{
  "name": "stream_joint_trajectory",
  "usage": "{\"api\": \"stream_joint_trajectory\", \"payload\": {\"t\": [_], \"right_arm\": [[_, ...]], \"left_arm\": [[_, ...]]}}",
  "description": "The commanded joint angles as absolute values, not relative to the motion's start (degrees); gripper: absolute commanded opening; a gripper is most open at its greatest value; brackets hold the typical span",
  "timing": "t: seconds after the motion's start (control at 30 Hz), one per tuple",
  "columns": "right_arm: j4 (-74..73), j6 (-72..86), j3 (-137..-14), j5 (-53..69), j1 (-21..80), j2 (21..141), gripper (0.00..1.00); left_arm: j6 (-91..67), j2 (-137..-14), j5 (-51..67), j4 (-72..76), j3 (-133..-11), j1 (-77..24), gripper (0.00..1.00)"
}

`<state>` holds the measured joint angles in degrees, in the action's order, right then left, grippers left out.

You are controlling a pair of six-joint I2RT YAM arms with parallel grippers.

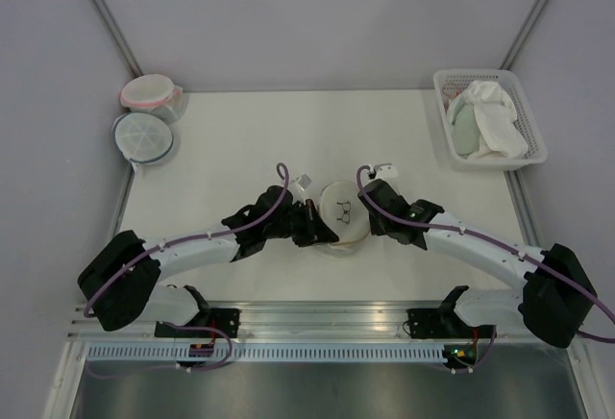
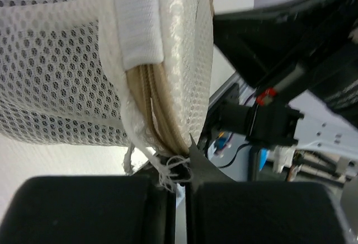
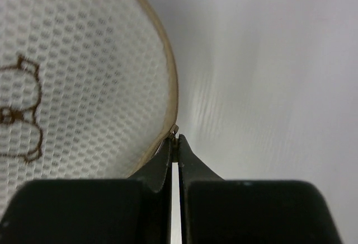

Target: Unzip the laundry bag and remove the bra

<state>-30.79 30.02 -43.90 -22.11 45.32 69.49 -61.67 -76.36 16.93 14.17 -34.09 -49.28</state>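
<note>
Jaws of left gripper (image 2: pixel 180 179) and right gripper (image 3: pixel 176 143) pinch laundry bag (image 1: pixel 343 212).

No legible lettering, a small bra outline (image 3: pixel 22 109) — seemingly a pictogram — on the laundry bag (image 1: pixel 346 229)

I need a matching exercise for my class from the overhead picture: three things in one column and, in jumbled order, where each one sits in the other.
Things:
1. laundry bag
2. pink-rimmed tub
3. white basket

Places:
a. far right
b. centre
c. far left

Pairs: 1-b, 2-c, 3-a
</note>
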Motion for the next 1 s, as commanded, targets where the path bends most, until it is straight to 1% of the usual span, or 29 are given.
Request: {"api": "stream_joint_trajectory", "payload": {"t": [0.0, 0.03, 0.1, 0.13, 0.17, 0.23, 0.27, 0.3, 0.43, 0.47, 0.5, 0.57, 0.6, 0.63, 0.67, 0.7, 0.77, 0.8, 0.83, 0.9, 0.97], "right_arm": [[-29.5, 28.2, -48.7, -32.9, 43.4, 72.9, 0.00], [-29.4, 27.9, -49.0, -33.0, 43.2, 73.6, 0.00], [-28.7, 27.2, -49.1, -31.9, 42.3, 73.9, 0.00], [-28.6, 27.1, -49.0, -31.3, 42.2, 73.7, 0.00], [-28.1, 26.6, -48.7, -30.3, 42.1, 72.5, 0.00], [-27.3, 26.7, -47.4, -28.5, 42.2, 71.2, 0.00], [-27.2, 26.7, -46.9, -28.0, 42.1, 69.8, 0.00], [-27.0, 26.7, -46.1, -27.4, 42.1, 69.2, 0.00], [-28.1, 27.3, -44.9, -25.8, 42.2, 65.8, 0.00], [-28.4, 27.7, -44.7, -25.3, 42.2, 65.1, 0.00], [-28.9, 27.9, -44.6, -24.5, 42.2, 64.4, 0.00], [-29.4, 28.2, -44.4, -20.8, 42.2, 62.2, 0.00], [-28.7, 28.1, -44.0, -18.2, 42.2, 61.4, 0.00], [-28.0, 27.3, -43.6, -14.2, 42.2, 59.6, 0.00], [-27.2, 27.2, -42.7, -7.3, 42.2, 58.7, 0.01], [-25.4, 26.8, -42.3, -3.0, 42.3, 58.0, 0.01], [-24.6, 26.9, -41.9, 2.4, 42.4, 56.9, 0.01], [-24.3, 26.7, -41.8, 6.3, 42.7, 56.8, 0.01], [-24.0, 26.6, -41.7, 7.6, 43.0, 56.6, 0.00], [-22.8, 27.1, -41.0, 9.5, 44.1, 56.4, 0.00], [-22.3, 27.1, -40.5, 9.6, 44.3, 57.0, 0.00]], "left_arm": [[-49.0, -77.7, 30.1, 6.6, -37.5, -47.8, 0.02], [-46.9, -77.7, 30.7, 3.1, -39.3, -47.4, 0.02], [-45.6, -77.2, 30.8, 1.8, -40.2, -46.2, 0.02], [-45.9, -77.0, 30.2, 1.6, -40.8, -45.7, 0.04], [-46.1, -76.7, 29.1, 2.0, -41.0, -45.3, 0.26], [-47.4, -76.0, 27.7, 4.6, -41.3, -44.0, 0.51], [-47.8, -75.8, 25.4, 6.1, -41.2, -43.4, 0.71], [-48.1, -75.6, 24.1, 7.6, -41.1, -43.2, 0.76], [-52.5, -76.7, 20.1, 11.0, -43.8, -41.9, 0.87], [-54.0, -76.5, 19.1, 11.2, -43.9, -41.9, 0.97], [-55.8, -74.7, 18.0, 11.6, -42.7, -41.9, 0.99], [-62.2, -71.8, 14.4, 11.8, -40.3, -42.0, 0.99], [-64.2, -70.2, 14.1, 13.9, -36.1, -42.0, 1.00], [-68.9, -66.7, 15.0, 16.2, -33.5, -42.0, 1.00], [-71.2, -65.0, 15.4, 18.3, -30.9, -42.0, 1.00], [-75.8, -63.3, 15.7, 21.7, -25.9, -42.2, 1.00], [-79.5, -57.8, 16.8, 22.8, -21.8, -42.6, 1.00], [-80.9, -55.7, 16.9, 22.5, -18.7, -42.9, 1.00], [-83.0, -53.9, 16.6, 20.1, -17.7, -43.3, 1.00], [-83.8, -48.5, 16.0, 16.1, -16.3, -44.9, 1.00], [-83.4, -44.8, 15.2, 8.7, -16.3, -45.6, 1.00]]}}
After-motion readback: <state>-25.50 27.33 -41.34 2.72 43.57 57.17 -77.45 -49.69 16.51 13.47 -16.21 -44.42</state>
